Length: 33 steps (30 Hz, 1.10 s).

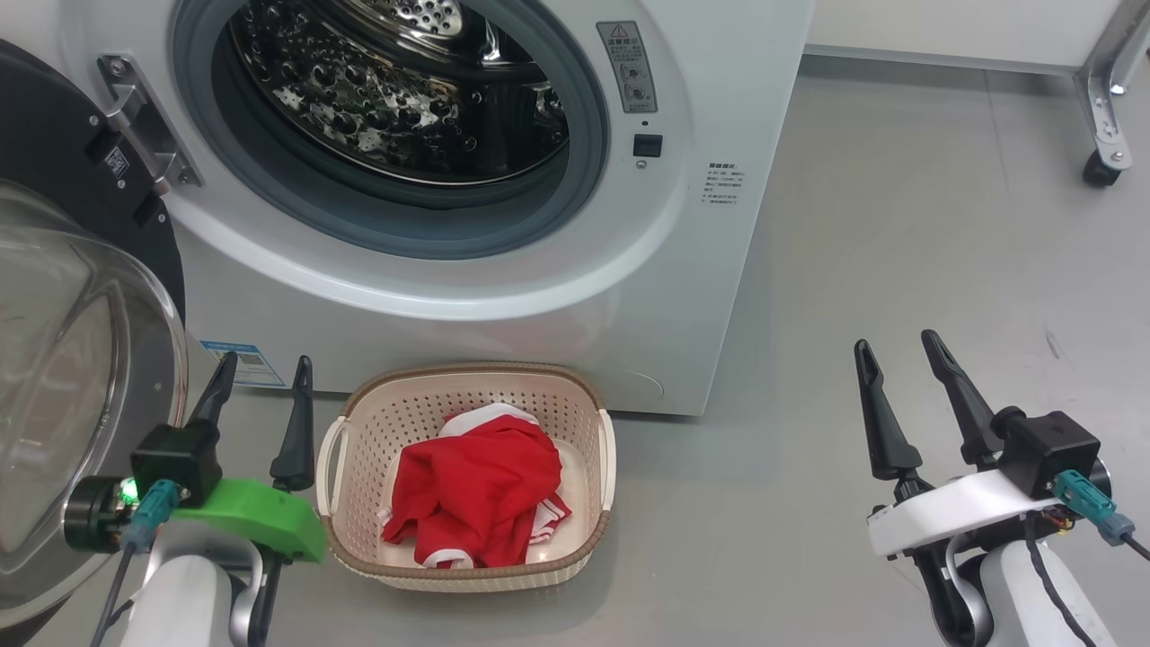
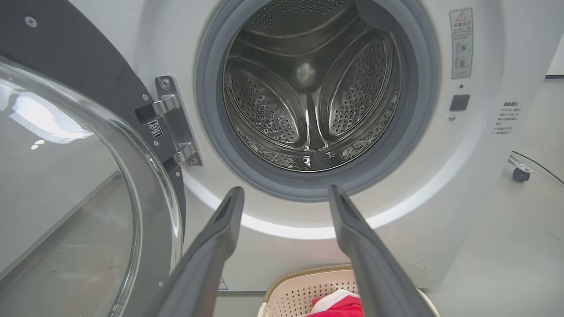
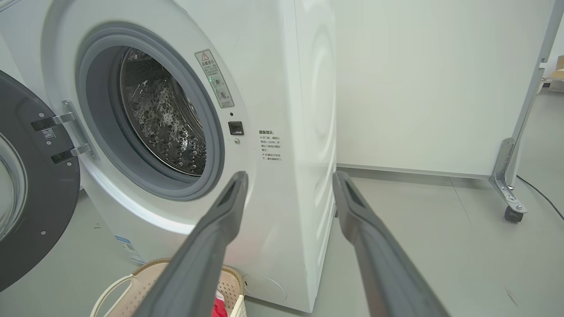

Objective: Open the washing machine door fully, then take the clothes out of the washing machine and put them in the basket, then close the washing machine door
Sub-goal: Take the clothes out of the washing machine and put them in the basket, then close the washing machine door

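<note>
The white washing machine (image 1: 557,296) stands with its steel drum (image 1: 395,99) showing no clothes inside. Its round black door (image 1: 81,359) with the glass bowl hangs swung wide open on the left (image 2: 66,185) (image 3: 26,193). The red clothes (image 1: 481,490) lie in the cream basket (image 1: 575,395) on the floor in front of the machine. My left gripper (image 1: 263,370) is open and empty, between the door and the basket's left side. My right gripper (image 1: 898,346) is open and empty over the floor, well right of the basket. In the wrist views both pairs of fingers (image 2: 220,229) (image 3: 224,220) stand spread.
Grey floor stretches to the right of the machine. A metal frame leg with a caster wheel (image 1: 1101,166) stands at the far right by a white wall panel (image 3: 432,79). A blue sticker (image 1: 235,359) sits low on the machine front.
</note>
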Motion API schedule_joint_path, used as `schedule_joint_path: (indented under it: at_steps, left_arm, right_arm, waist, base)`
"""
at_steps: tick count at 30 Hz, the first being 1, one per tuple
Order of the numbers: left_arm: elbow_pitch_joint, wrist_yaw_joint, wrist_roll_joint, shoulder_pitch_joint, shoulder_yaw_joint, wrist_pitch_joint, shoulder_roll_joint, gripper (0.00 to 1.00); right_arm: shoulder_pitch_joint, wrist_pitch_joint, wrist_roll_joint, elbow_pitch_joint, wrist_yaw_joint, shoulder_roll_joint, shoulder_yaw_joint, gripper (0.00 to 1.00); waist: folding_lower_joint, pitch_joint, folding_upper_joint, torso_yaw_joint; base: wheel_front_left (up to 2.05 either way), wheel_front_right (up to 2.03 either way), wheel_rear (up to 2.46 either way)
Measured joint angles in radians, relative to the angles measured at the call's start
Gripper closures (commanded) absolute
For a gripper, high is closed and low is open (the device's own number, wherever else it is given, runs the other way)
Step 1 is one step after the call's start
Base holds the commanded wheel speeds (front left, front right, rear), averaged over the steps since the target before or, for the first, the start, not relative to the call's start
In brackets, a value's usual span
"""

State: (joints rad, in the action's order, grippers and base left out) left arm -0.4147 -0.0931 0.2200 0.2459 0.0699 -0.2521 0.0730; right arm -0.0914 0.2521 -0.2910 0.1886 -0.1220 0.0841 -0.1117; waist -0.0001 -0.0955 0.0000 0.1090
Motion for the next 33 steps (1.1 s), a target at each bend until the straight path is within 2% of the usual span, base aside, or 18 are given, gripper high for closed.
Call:
schedule_joint_path:
  at_steps: [16,33]
  left_arm:
    - [0.131,0.000,-0.002,-0.094,-0.006,0.000,-0.002,0.00]
    - [0.182,0.000,-0.011,-0.139,-0.012,0.000,-0.004,0.00]
  right_arm:
    - [0.035,0.000,0.002,-0.028,0.000,-0.001,0.020,0.00]
    - [0.039,0.000,0.021,-0.042,0.000,-0.006,0.047,0.00]
  waist:
    - [0.0001,0.001,0.0001,-0.018]
    - [0.0001,-0.005,0.0000,-0.031]
  base:
    - [0.00,0.00,0.00]
    - [0.00,0.00,0.00]
